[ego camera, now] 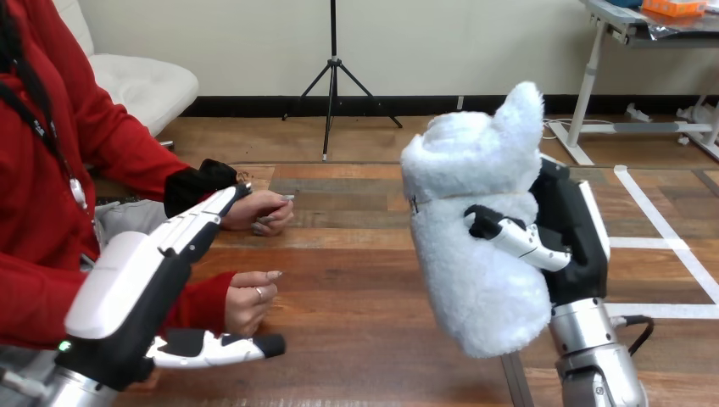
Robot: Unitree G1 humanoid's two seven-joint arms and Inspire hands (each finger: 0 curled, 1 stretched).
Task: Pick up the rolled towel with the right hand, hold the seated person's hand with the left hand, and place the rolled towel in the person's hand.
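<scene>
A white fluffy rolled towel [475, 229] is held upright above the table at the right, with my right hand [568, 237] shut on it, thumb curled across its front. My left hand [144, 280] is raised at the left with straight fingers reaching toward the person's far hand [263, 212], fingertips touching or just over its wrist; its thumb juts out low. The person's near hand [250, 297] rests loosely curled on the table beside my left palm. Both of the person's hands hold nothing.
The wooden table [356, 280] stretches between the two arms. The person sits at the left side, red sleeves reaching over the table edge.
</scene>
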